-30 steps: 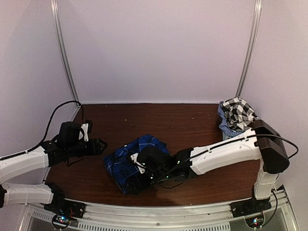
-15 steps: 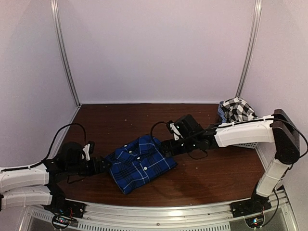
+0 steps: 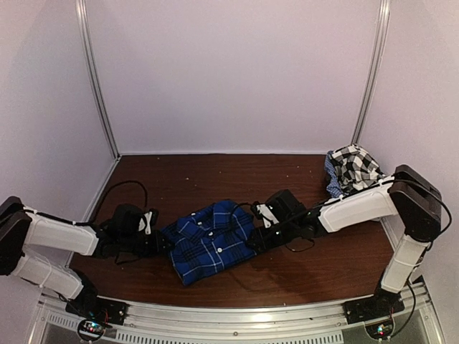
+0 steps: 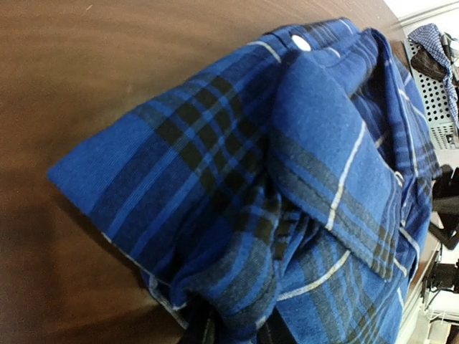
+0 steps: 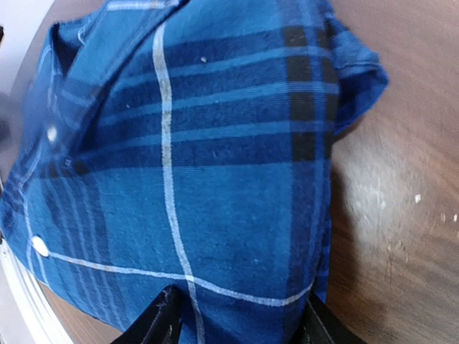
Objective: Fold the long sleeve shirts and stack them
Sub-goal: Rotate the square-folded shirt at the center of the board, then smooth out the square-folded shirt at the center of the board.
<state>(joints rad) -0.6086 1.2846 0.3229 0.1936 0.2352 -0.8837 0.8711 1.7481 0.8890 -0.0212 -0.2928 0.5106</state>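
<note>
The royal-blue plaid shirt (image 3: pixel 211 240) lies folded in the middle of the table, collar and white buttons facing up. My left gripper (image 3: pixel 163 242) is at its left edge; in the left wrist view this gripper (image 4: pixel 240 333) is shut on a bunched fold of the blue plaid shirt (image 4: pixel 287 165). My right gripper (image 3: pixel 252 231) is at the shirt's right edge. In the right wrist view that gripper (image 5: pixel 238 322) stands open, its fingers (image 5: pixel 161 319) wide apart with the edge of the blue plaid shirt (image 5: pixel 215 165) between them. The black-and-white checked shirt (image 3: pixel 355 166) is heaped at the back right.
The checked shirt sits on a pale mesh basket (image 4: pixel 445 93) in the back right corner, with some blue patterned cloth (image 3: pixel 332 179) beneath it. White walls and metal posts close the table in at the back and sides. Cables trail from both arms.
The right arm pulled back from across the blue shirt to its right edge and its jaws narrowed. The left arm came in low to the left edge and closed on a fold.
</note>
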